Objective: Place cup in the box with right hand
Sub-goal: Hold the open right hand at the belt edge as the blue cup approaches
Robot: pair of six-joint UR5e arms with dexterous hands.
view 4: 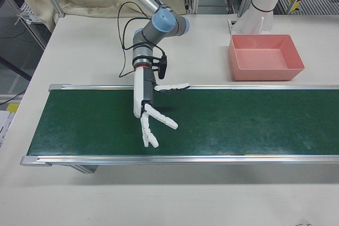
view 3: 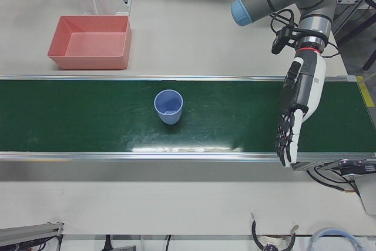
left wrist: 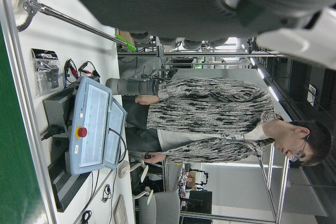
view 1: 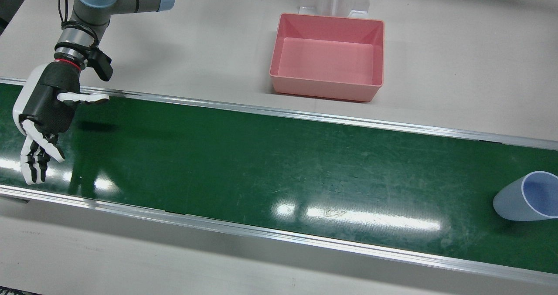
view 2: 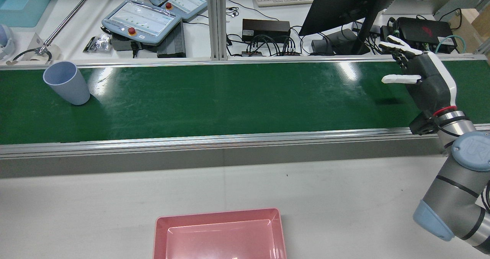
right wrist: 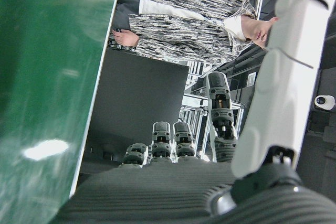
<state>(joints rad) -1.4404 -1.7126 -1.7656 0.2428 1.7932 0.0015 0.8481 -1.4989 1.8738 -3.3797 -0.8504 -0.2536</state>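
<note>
A pale blue cup (view 1: 518, 199) stands upright on the green belt (view 1: 261, 155), also seen in the rear view (view 2: 67, 82) and the left-front view (view 3: 168, 107). The empty pink box (view 1: 327, 90) sits on the white table behind the belt; it also shows in the rear view (view 2: 218, 215) and the right-front view (view 4: 265, 72). My right hand (view 1: 45, 112) is open and empty over the belt's other end, far from the cup, with its fingers spread (view 2: 425, 79) (view 4: 145, 104). My left hand (view 3: 296, 107) is open and empty over the belt beyond the cup.
The belt has raised metal rails (view 1: 305, 116) along both long sides. Teach pendants (view 2: 141, 21), cables and a monitor (view 2: 344, 6) lie on the bench past the belt. A person (left wrist: 220, 119) stands beyond that bench.
</note>
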